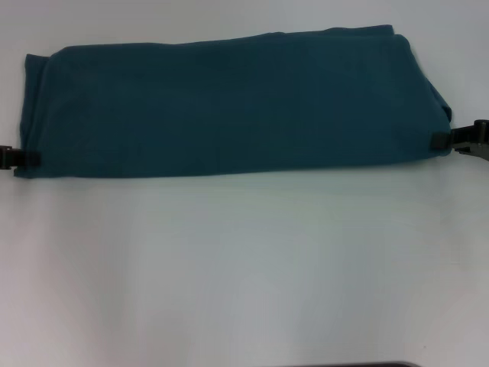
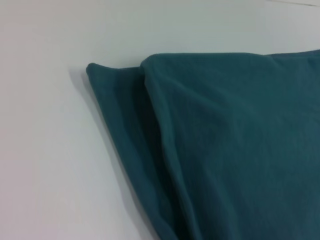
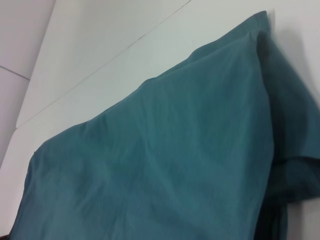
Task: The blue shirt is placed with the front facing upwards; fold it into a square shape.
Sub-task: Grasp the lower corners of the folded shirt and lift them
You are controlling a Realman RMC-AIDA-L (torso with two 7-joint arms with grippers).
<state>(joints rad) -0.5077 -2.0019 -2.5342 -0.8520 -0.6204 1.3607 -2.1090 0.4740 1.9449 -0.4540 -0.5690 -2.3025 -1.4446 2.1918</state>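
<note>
The blue shirt lies on the white table as a long plain teal band folded lengthwise, with no print showing. My left gripper sits at the band's near left corner, its black fingers pinched on the cloth edge. At the near right corner, my right gripper is likewise shut on the edge. The left wrist view shows layered folds of the shirt ending in a corner. In the right wrist view the shirt fills much of the picture, with a sleeve fold tucked along one side. Neither wrist view shows its own fingers.
The white table stretches in front of the shirt toward me. Its far edge and a seam line show in the right wrist view. A dark strip shows at the bottom of the head view.
</note>
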